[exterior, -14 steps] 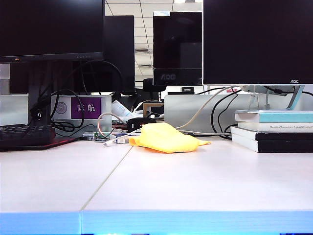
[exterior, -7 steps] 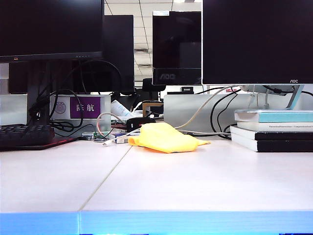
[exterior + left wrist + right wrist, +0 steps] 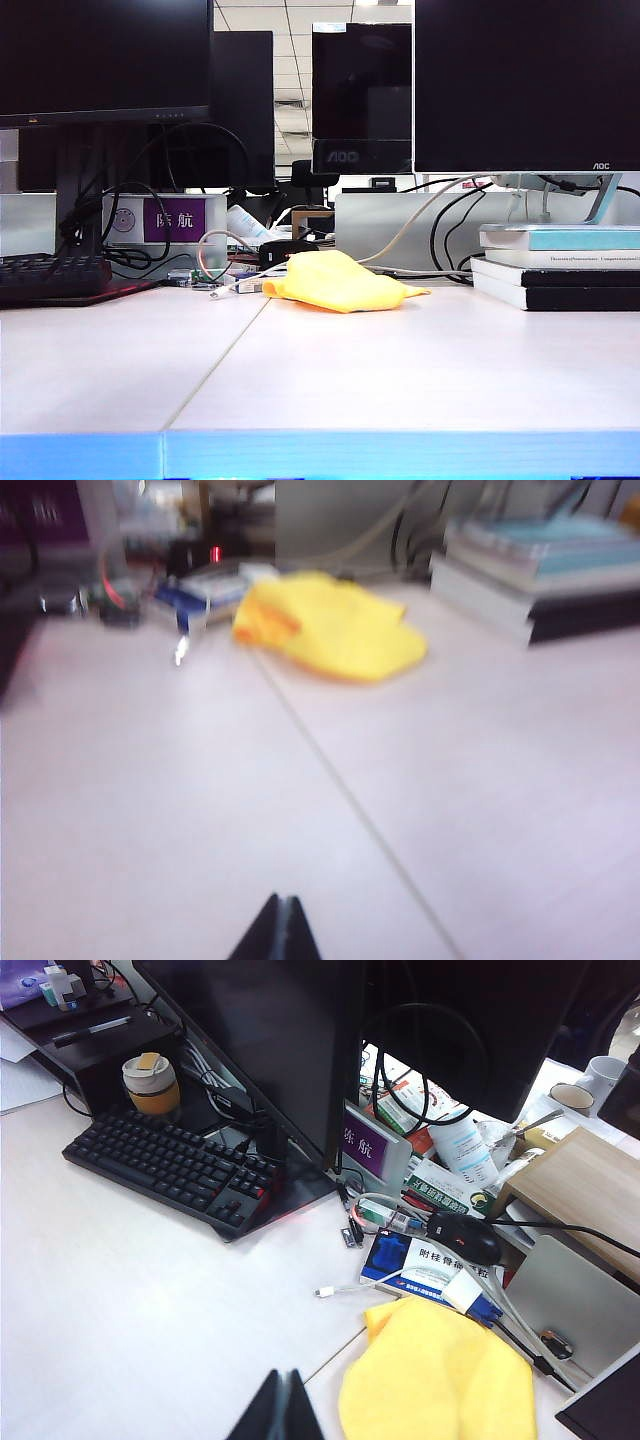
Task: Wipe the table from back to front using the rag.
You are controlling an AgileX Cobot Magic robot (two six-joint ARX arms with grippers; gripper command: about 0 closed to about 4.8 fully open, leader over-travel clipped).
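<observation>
Yellow cloth, the rag (image 3: 340,281), is seen bunched in a loose heap at the far side of the table (image 3: 400,370), just right of the thin seam line (image 3: 215,365) that runs from the far clutter toward the light blue front edge (image 3: 320,455). No gripper is in contact with it. Just beyond the rag and to its left, a white cable (image 3: 235,285) and a black mouse (image 3: 462,1237) are found, with a small blue-and-white box (image 3: 420,1265) beside them. A black keyboard (image 3: 50,275) is placed at the far left, under a dark monitor (image 3: 105,55). A stack of books (image 3: 560,265) is set at the far right, near the rag but apart from it.

The left gripper (image 3: 278,932) is seen low over the near part of the table, by the seam, well short of the rag; its fingertips are pressed together and nothing is held. The view from that wrist is blurred. The right gripper (image 3: 280,1408) is seen high up on the near side, well short of the rag, its tips likewise closed on nothing.
</observation>
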